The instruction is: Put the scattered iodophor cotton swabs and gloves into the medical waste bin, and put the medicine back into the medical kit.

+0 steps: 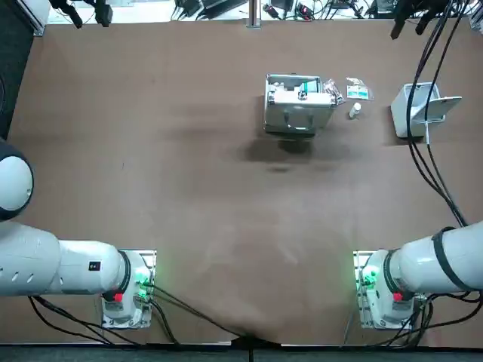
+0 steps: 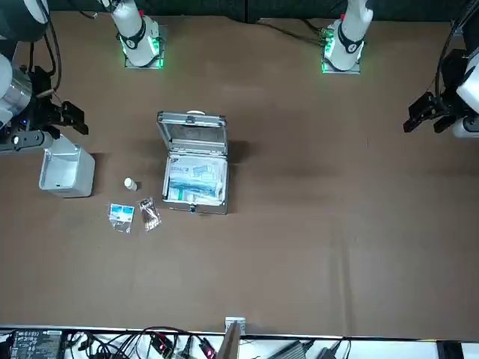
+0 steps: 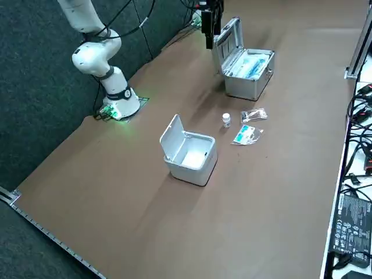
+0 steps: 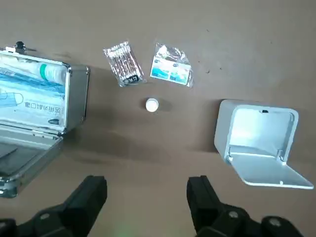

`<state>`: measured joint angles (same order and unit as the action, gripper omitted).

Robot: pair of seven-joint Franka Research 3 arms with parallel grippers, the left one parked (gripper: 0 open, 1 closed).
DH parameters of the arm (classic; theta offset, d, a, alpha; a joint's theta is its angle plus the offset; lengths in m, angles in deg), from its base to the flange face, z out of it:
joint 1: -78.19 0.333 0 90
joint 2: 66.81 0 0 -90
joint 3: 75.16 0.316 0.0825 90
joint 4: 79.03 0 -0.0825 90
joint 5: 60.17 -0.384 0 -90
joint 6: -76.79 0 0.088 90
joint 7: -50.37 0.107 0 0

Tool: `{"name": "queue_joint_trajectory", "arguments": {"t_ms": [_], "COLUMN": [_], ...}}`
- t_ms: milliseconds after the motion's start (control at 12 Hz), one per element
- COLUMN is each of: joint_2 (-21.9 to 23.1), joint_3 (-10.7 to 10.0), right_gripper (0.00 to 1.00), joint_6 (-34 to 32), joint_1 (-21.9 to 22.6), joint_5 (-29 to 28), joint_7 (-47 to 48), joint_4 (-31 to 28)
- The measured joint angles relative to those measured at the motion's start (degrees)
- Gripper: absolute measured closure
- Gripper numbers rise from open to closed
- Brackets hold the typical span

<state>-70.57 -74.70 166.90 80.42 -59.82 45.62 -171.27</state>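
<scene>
The right gripper (image 4: 147,183) hangs open and empty near the bin (image 4: 256,143) by the tabletop's (image 4: 237,39) right edge, bottle (image 4: 152,104) close by.

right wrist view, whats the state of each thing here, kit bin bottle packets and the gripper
medical kit: lid open, supplies inside
waste bin: lid open, nothing seen inside
medicine bottle: upright on the table, capped, outside the kit
swab packet: lying flat on the table, outside the bin
glove packet: lying on the table beside the swab packet
right gripper: open, empty, above the table
</scene>
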Motion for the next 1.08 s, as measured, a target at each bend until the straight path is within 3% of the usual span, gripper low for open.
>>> {"name": "queue_joint_trajectory", "arguments": {"t_ms": [1083], "joint_2": [-12.6], "joint_3": [-0.6], "right_gripper": [0.00], "joint_6": [15.1], "joint_1": [-0.8], "joint_5": [0.1], "joint_7": [-3.1], "joint_4": [-0.4]}}
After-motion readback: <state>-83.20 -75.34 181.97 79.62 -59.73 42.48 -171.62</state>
